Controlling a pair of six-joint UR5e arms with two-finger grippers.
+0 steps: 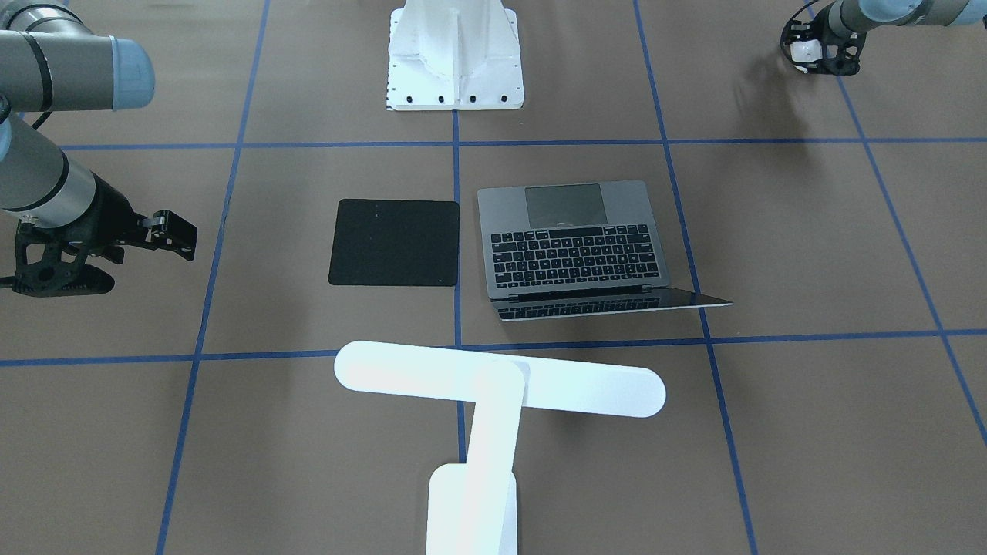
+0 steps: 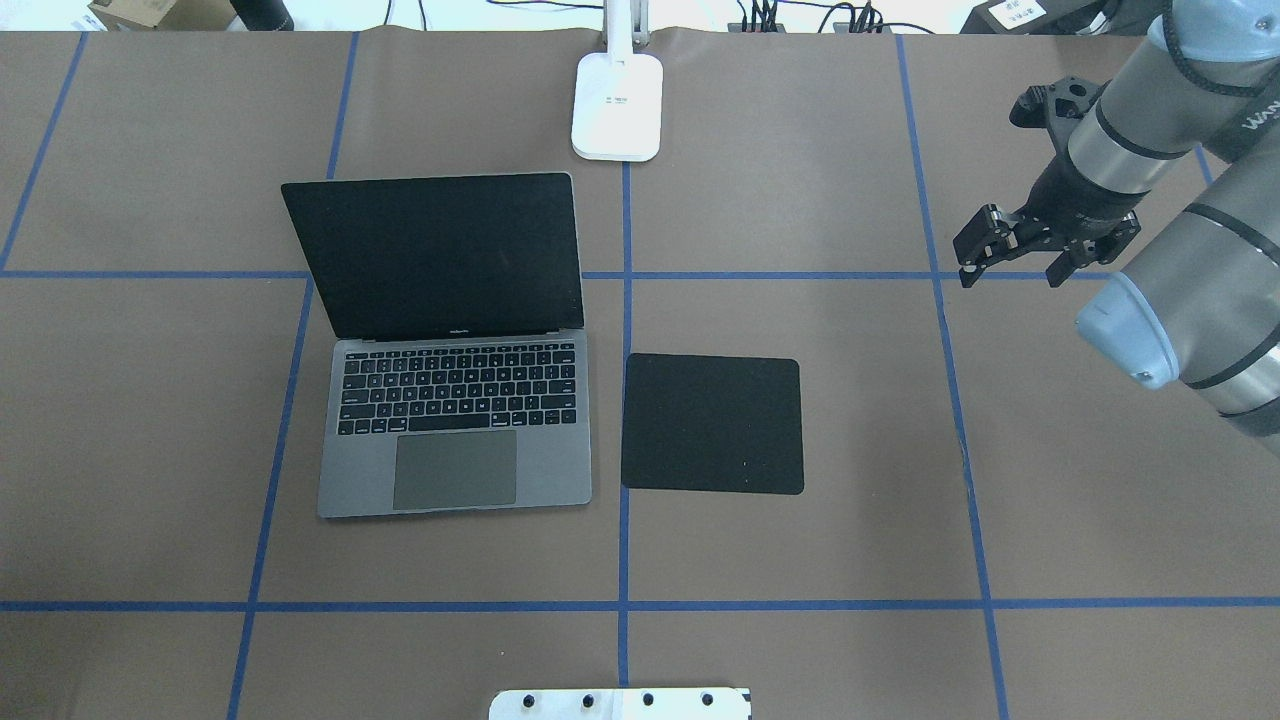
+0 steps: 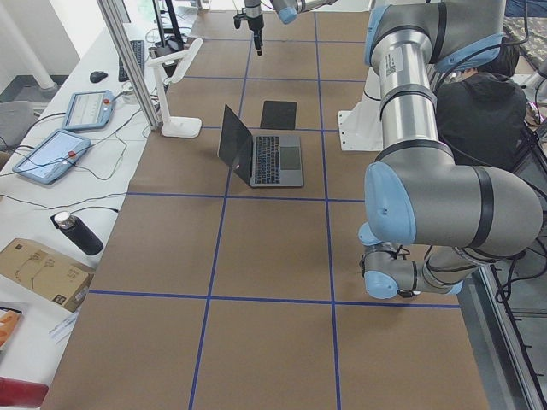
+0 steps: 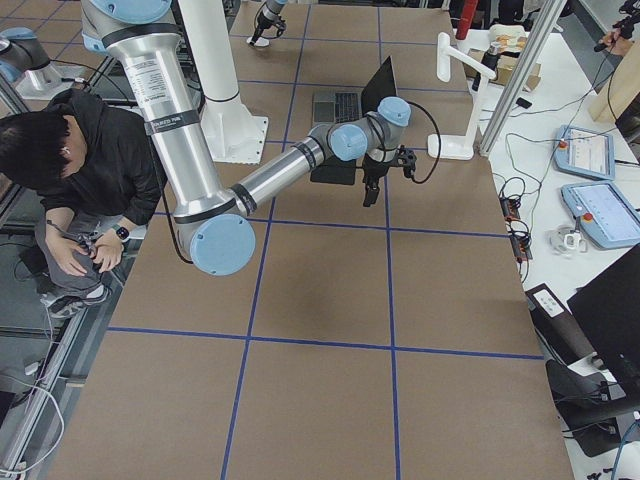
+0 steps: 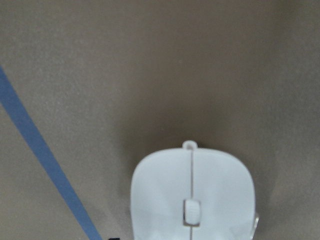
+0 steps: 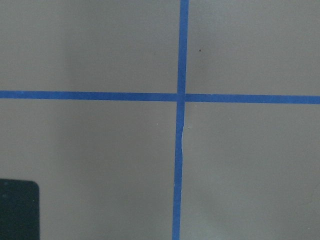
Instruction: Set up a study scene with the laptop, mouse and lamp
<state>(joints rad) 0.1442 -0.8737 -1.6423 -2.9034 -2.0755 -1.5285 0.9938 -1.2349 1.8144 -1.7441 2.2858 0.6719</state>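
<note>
Closing the left gripper (image 1: 810, 54) around the mouse, still resting on the table (image 1: 810, 247) way out left on the robot's side.
Over on the right, seeing the right gripper (image 2: 1010, 275) spread wide and empty, above a blue tape cross (image 6: 182, 96). Also got the laptop (image 2: 455, 440) open left of centre, the black pad (image 2: 712, 423) just beside it on the right, and the lamp (image 2: 617, 105) with its base at the far edge.

A laptop (image 2: 455, 470) of matt grey metal, with matt black keys (image 2: 458, 388) and a dark glossy screen (image 2: 435, 255). A smooth white plastic mouse (image 5: 192, 195). A smooth white lamp (image 1: 493, 385). A matt black pad (image 2: 712, 423). The counter (image 2: 800, 540) looks like matt brown paper.
</note>
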